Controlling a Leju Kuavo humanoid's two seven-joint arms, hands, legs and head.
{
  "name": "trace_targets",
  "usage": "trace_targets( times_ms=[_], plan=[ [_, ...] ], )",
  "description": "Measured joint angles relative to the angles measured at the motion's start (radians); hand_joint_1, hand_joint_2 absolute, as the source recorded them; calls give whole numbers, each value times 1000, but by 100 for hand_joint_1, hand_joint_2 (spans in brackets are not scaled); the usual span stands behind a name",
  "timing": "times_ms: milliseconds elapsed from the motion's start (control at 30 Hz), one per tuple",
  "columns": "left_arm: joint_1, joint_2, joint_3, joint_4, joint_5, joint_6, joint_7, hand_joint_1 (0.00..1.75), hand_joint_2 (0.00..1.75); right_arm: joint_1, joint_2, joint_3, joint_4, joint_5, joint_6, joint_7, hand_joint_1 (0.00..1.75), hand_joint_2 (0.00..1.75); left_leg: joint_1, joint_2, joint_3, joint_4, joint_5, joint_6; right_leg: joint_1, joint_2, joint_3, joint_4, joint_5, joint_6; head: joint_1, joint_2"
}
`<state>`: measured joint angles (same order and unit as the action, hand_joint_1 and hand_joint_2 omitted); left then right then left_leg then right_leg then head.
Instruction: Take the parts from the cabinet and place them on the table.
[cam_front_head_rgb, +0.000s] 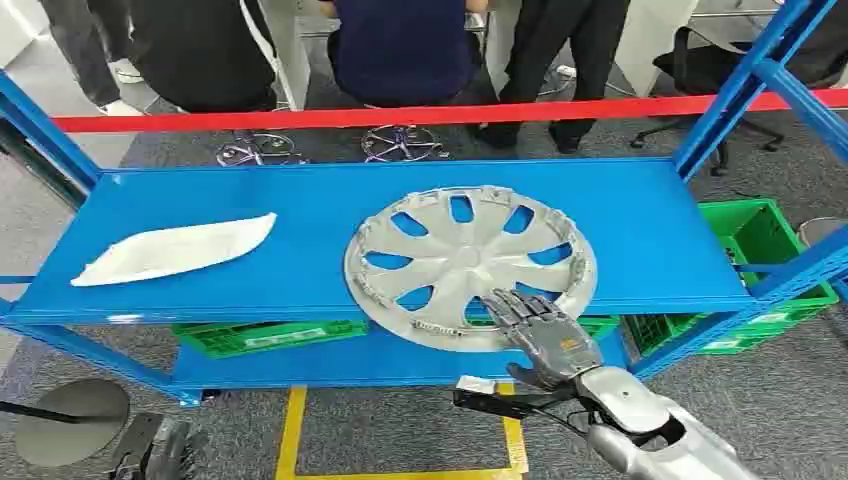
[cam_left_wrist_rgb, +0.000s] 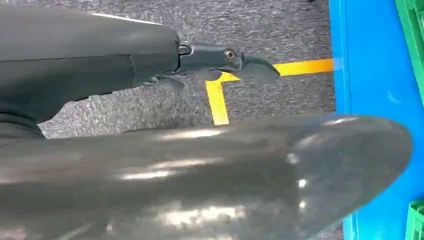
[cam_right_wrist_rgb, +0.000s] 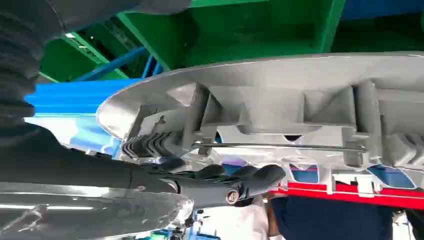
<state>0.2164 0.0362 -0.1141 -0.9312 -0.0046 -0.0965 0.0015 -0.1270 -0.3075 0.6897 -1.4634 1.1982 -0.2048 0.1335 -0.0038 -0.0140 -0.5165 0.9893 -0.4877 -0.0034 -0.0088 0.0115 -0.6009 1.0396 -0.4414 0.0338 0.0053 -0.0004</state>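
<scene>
A silver wheel cover lies on the blue cabinet shelf, its near rim sticking out past the shelf's front edge. My right hand is at that near rim, fingers on top and thumb still clear in front. In the right wrist view the cover's ribbed underside sits just above my thumb. A flat white part rests on the shelf's left end, untouched. My left hand hangs low at the left with nothing in it, and its thumb is stretched out over the floor.
Green crates stand on the lower level. Blue uprights frame the shelf. Red tape runs behind it, with several people beyond. A yellow floor line and a round grey base lie near my feet.
</scene>
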Motion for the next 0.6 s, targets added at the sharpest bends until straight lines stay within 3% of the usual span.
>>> trace_targets(
  times_ms=[367,400,433,467,500,533,600],
  plan=[
    [6,0,-2,-22,-2,0,6,0,0,-10,1,0,15,-5,8,0,0,175,0,0,0,0,0,0,0,0,0,0,0,0,0,0],
    [6,0,-2,-22,-2,0,6,0,0,-10,1,0,16,-5,8,0,9,175,0,0,0,0,0,0,0,0,0,0,0,0,0,0],
    [6,0,-2,-22,-2,0,6,0,0,-11,1,0,17,-5,8,0,35,175,0,0,0,0,0,0,0,0,0,0,0,0,0,0],
    [7,1,-2,-24,-2,0,6,0,0,-11,2,0,18,-5,9,0,110,175,0,0,0,0,0,0,0,0,0,0,0,0,0,0],
    [7,1,-2,-26,-2,0,8,0,0,-11,2,0,20,-5,9,2,147,175,0,0,0,0,0,0,0,0,0,0,0,0,0,0],
    [8,2,-2,-28,-3,0,10,0,0,-11,3,0,21,-4,8,4,171,175,0,0,0,0,0,0,0,0,0,0,0,0,0,0],
    [10,2,-2,-32,-3,0,14,0,0,-11,5,0,23,0,7,10,173,175,0,0,0,0,0,0,0,0,0,0,0,0,0,0]
  ],
)
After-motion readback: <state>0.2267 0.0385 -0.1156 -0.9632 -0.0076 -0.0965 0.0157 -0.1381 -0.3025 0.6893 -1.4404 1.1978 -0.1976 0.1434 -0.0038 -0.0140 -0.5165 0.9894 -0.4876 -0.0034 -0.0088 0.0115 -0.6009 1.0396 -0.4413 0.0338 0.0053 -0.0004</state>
